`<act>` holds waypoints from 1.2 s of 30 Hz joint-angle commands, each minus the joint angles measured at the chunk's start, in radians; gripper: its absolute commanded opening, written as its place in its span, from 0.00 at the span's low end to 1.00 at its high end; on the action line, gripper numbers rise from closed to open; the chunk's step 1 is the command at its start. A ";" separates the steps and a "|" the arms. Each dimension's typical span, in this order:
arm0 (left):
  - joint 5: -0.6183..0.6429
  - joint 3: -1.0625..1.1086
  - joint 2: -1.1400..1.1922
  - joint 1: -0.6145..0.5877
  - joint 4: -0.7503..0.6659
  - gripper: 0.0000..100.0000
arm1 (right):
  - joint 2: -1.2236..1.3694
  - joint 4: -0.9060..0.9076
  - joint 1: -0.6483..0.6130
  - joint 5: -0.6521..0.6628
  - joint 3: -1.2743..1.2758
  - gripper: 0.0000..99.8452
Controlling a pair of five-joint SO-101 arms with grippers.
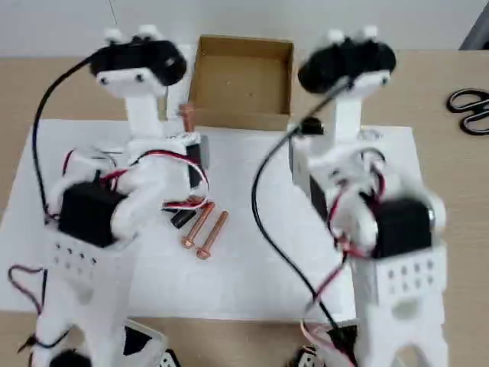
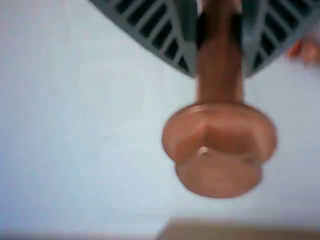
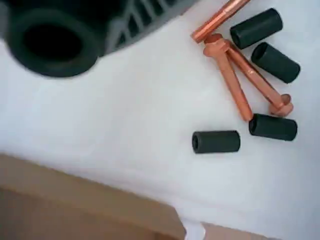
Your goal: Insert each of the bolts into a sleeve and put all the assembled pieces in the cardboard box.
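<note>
My left gripper (image 2: pixel 218 27) is shut on a copper bolt (image 2: pixel 218 150), whose head faces the left wrist camera. In the high view this bolt (image 1: pixel 187 118) stands upright just left of the cardboard box (image 1: pixel 243 80), above the white sheet. My right gripper (image 3: pixel 107 25) is shut on a black sleeve (image 3: pixel 50 42), its bore facing the camera; from above the sleeve (image 1: pixel 309 126) sits right of the box. Loose bolts (image 3: pixel 230 80) and several loose sleeves (image 3: pixel 216 141) lie together on the sheet. Two of these bolts (image 1: pixel 205 229) show beside the left arm.
The white sheet (image 1: pixel 244 275) covers the table's middle. The box is open at the back centre, and its edge (image 3: pixel 75 210) is near the right gripper. Scissors (image 1: pixel 470 107) lie at the far right. Both arm bases stand at the front.
</note>
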 commanded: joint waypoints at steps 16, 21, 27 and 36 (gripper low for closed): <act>0.173 0.435 -0.181 0.051 -0.738 0.01 | -0.931 -1.153 -0.007 0.109 1.393 0.00; -0.095 0.432 -0.183 0.161 -0.741 0.01 | -1.142 -1.158 -0.053 0.114 1.533 0.00; -0.150 0.414 -0.183 0.313 -0.733 0.01 | -1.147 -1.164 -0.179 0.114 1.583 0.00; -0.153 0.417 -0.278 0.322 -0.724 0.01 | -1.142 -1.159 -0.199 0.115 1.583 0.00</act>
